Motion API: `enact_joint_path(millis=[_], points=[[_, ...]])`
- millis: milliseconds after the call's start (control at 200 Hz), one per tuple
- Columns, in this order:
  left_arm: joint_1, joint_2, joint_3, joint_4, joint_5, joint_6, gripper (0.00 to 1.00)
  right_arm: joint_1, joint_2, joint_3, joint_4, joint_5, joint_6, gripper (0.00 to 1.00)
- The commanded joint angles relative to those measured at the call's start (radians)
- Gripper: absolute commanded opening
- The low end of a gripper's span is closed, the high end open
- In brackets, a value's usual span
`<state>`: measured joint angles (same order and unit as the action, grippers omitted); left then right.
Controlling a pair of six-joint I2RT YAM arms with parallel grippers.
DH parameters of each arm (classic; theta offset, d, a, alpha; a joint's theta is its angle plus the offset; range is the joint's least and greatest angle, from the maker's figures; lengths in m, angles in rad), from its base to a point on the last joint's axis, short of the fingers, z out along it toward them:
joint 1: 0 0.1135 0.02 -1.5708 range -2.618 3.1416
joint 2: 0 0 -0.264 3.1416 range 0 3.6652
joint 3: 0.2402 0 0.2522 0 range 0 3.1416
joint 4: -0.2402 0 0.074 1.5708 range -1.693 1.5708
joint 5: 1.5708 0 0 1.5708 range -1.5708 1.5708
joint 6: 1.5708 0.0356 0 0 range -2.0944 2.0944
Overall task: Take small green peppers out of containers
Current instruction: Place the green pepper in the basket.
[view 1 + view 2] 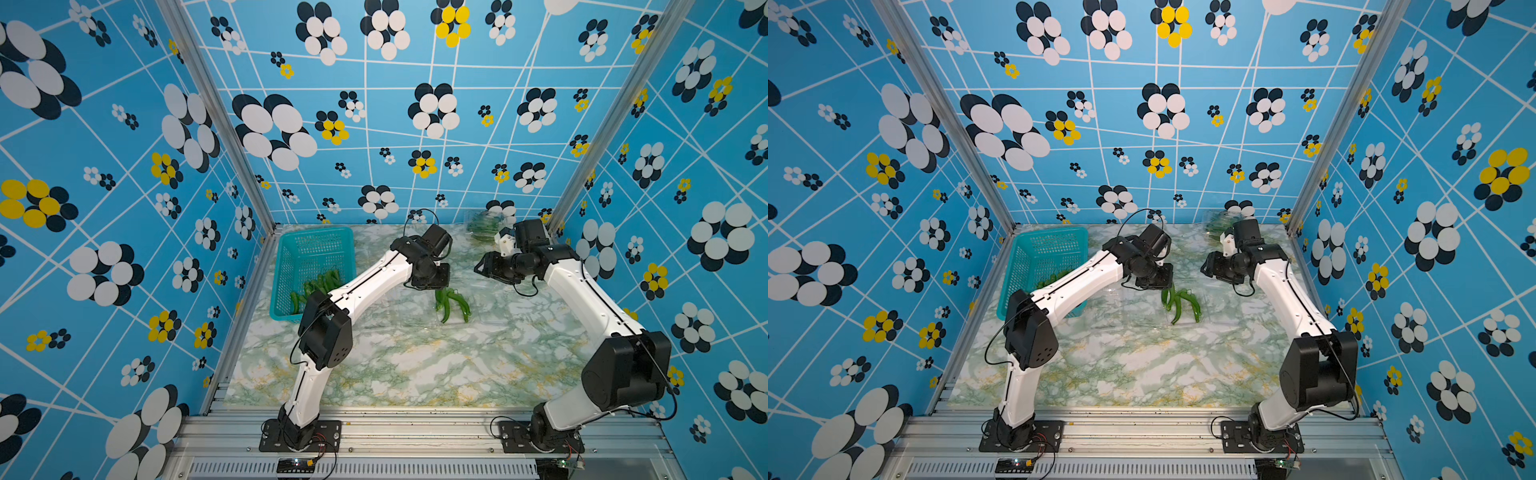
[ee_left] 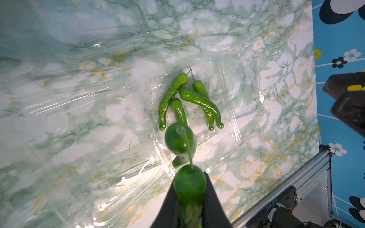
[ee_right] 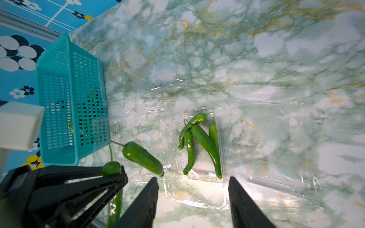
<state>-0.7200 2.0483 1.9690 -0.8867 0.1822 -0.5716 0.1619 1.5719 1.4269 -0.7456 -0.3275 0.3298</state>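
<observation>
An open clear container point(image 2: 223, 146) lies mid-table with several small green peppers point(image 2: 189, 98) lying in a bunch inside; both top views show this bunch point(image 1: 451, 305) point(image 1: 1181, 305). My left gripper point(image 2: 189, 177) hangs well above the container, shut on one green pepper point(image 2: 189, 189). A second pepper point(image 2: 178, 138) dangles from it by joined stems. My right gripper point(image 3: 193, 178) stands open and empty over the same container point(image 3: 197, 195), to the right of the bunch point(image 3: 199, 142). Another container with peppers point(image 1: 482, 222) sits at the back right.
A teal perforated basket point(image 1: 311, 249) stands at the back left with more green peppers point(image 1: 320, 282) in it. Clear plastic lid flaps point(image 3: 276, 177) spread flat around the open container. Blue patterned walls point(image 1: 124, 208) close the table on three sides.
</observation>
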Motion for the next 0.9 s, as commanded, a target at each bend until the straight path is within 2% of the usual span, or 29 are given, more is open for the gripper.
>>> enact_joint_path(millis=[0,305,535,695,794,854,894], points=[[0.098,-0.154,-0.08,-0.003,-0.031,0.037,0.09,0.061,0.021,0.062,0.001,-0.051,0.0,0.59],[0.447,-0.409,-0.334,0.035,0.026,0.086,0.12,0.205,0.15,0.143,0.037,-0.007,0.05,0.58],[0.688,-0.36,-0.448,0.1,0.097,0.126,0.12,0.258,0.253,0.229,0.01,0.052,0.06,0.58],[0.761,-0.258,-0.467,0.152,0.115,0.127,0.11,0.265,0.267,0.209,0.012,0.067,0.072,0.57],[0.759,-0.212,-0.44,0.151,0.115,0.132,0.2,0.265,0.262,0.188,0.012,0.087,0.075,0.57],[0.757,-0.2,-0.43,0.153,0.111,0.127,0.34,0.265,0.257,0.182,0.009,0.099,0.071,0.57],[0.753,-0.2,-0.422,0.149,0.107,0.128,0.4,0.265,0.255,0.182,0.002,0.11,0.066,0.57]])
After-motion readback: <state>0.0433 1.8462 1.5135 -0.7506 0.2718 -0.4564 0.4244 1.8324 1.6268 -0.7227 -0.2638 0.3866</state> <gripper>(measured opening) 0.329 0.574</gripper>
